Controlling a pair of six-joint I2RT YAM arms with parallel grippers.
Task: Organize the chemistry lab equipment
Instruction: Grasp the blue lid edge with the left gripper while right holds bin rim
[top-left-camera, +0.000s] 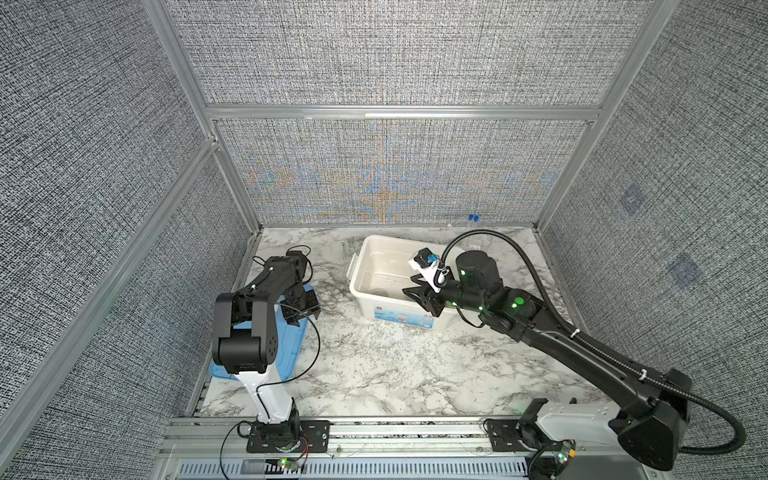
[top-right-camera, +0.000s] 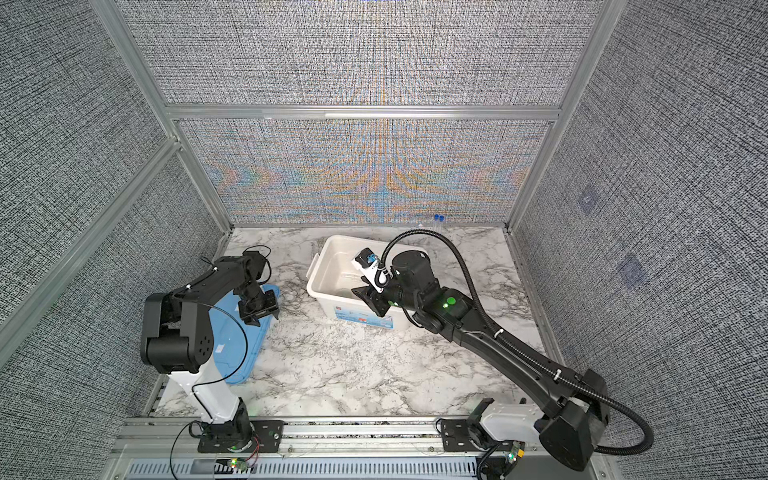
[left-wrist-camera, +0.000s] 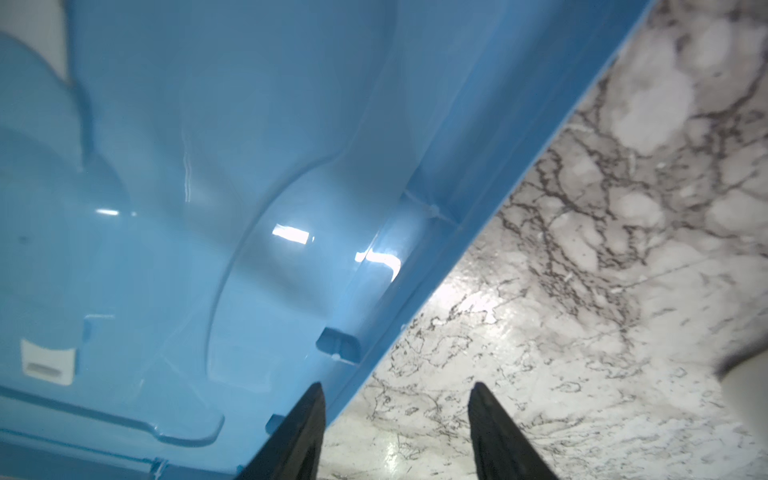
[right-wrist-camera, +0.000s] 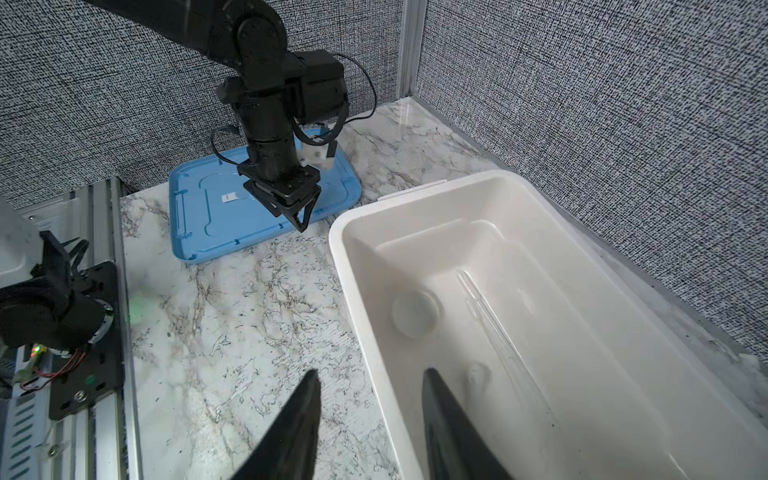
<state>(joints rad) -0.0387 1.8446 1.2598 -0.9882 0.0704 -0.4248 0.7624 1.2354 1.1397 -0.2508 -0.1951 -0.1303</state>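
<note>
Grippers first: my L gripper (left-wrist-camera: 397, 386) hangs part-spread & empty, straddling the edge of the blue lid (left-wrist-camera: 208, 166), one finger over the lid, the other over the marble tabletop (left-wrist-camera: 582, 332). My R gripper (right-wrist-camera: 372, 372) is part-open w/ nothing in it at the near rim of the white tub (right-wrist-camera: 457, 183); inside lie the small round dish (right-wrist-camera: 415, 312) & thin clear rods (right-wrist-camera: 494, 328), near each other. Far back, two blue-capped tubes (top-left-camera: 473, 217) sit by the rear wall, behind the tub.
</note>
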